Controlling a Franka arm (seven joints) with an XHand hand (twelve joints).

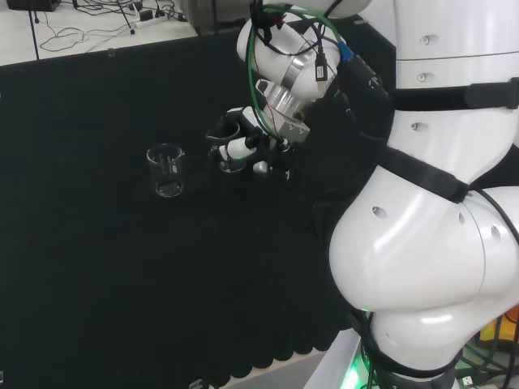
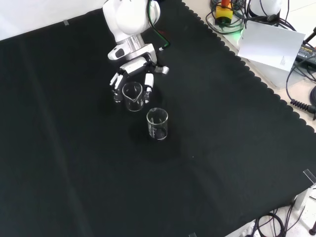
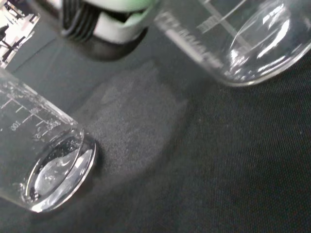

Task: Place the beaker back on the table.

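Note:
Two clear glass beakers are on the black cloth. The hand is curled round one beaker, with fingers on both sides of the glass. In the wrist view this held beaker is close and large, beside a black and white finger. Its base sits low over the cloth, and I cannot tell whether it touches. The other beaker stands upright and free, a short way from the hand.
The arm's white links stand at the right of the head view. The black cloth lies bare all round the two beakers. Cables and a white box lie beyond the cloth's scalloped edge in the front view.

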